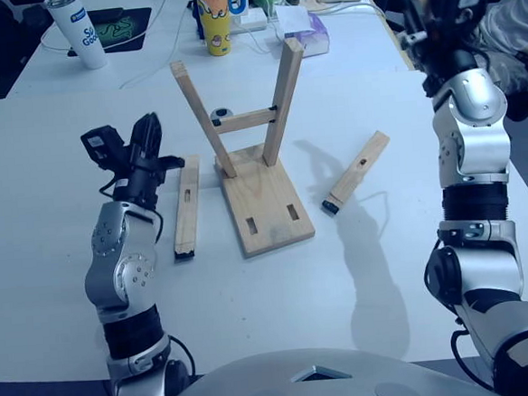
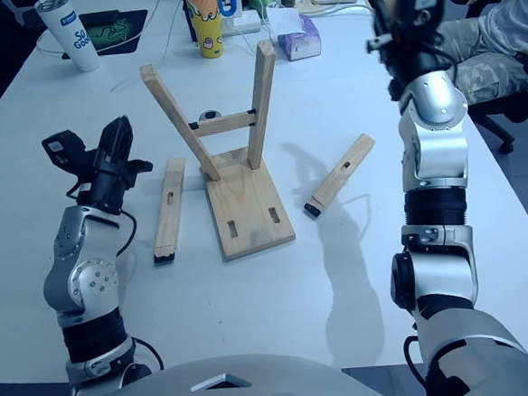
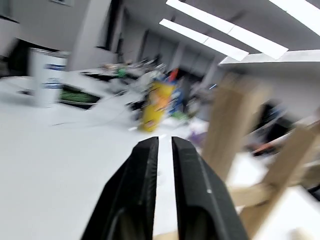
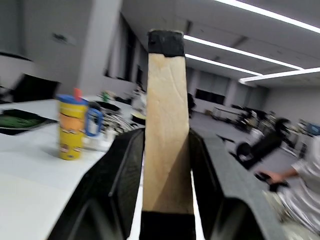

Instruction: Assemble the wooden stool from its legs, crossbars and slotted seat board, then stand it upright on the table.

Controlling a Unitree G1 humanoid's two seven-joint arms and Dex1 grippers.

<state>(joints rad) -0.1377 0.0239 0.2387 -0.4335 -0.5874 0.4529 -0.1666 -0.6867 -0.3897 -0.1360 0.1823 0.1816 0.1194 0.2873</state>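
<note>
Right gripper [image 4: 166, 140] raised high, pinching held crossbar [image 4: 167, 90] across flat faces, black-capped end past fingertips. Left gripper [image 3: 165, 145] well above table [image 1: 48, 222], fingers nearly pressed together, nothing between. Loose leg [image 1: 187, 203] lies just beside it. Seat board [image 1: 266, 207] lies just beyond, with fitted legs [image 1: 284, 97] and crossbar [image 1: 245, 119]. Judgement: wood stiff, light, smooth; grip mid-length, clear of slots. Tumbler [image 1: 75, 30] and yellow cup [image 1: 215, 20] far ahead of left gripper; contents unseen.

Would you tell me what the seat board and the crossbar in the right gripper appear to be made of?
Seat board: pale, matte wood, apparently unvarnished, with visible grain. Crossbar in the right gripper: the same light wood; its black end cap looks like rubber or plastic.
</note>
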